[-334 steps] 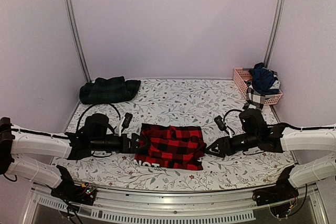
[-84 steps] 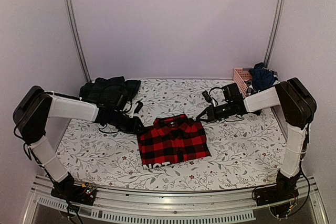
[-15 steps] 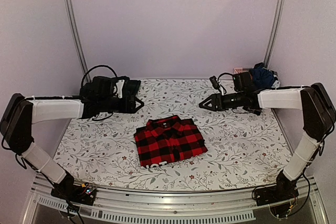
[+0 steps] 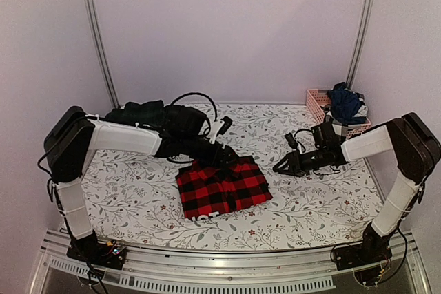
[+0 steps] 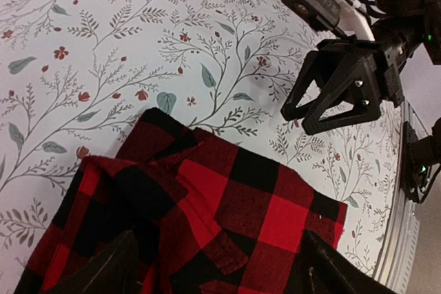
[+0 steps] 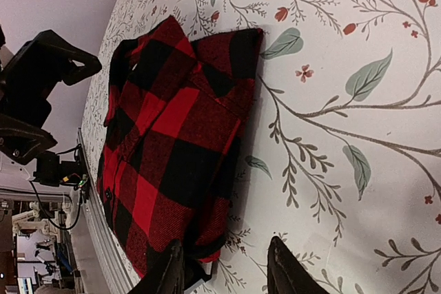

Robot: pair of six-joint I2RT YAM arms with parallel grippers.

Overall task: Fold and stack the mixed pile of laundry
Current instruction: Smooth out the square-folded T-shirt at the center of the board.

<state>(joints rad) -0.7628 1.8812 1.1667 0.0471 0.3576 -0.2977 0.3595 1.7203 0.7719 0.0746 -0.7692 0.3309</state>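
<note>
**Both arms back at the folded shirt**

Top view: the left gripper (image 4: 224, 153) and right gripper (image 4: 281, 168), held away a moment ago, now flank the red-and-black flannel shirt (image 4: 222, 187), which lies folded mid-table. The green tartan piece (image 4: 141, 116) sits back left. Dark clothes (image 4: 344, 101) sit in the pink basket (image 4: 315, 103).

Left wrist: jaws wide apart over the collar end, empty.

Right wrist: jaws apart, empty, beside the shirt's edge. Probably a lift to the stack comes next.

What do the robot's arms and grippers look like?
The left arm and right arm are white tubes with chunky black joints. Black cables loop by their wrists. The left gripper and right gripper are black, with two pointy fingers each.
</note>
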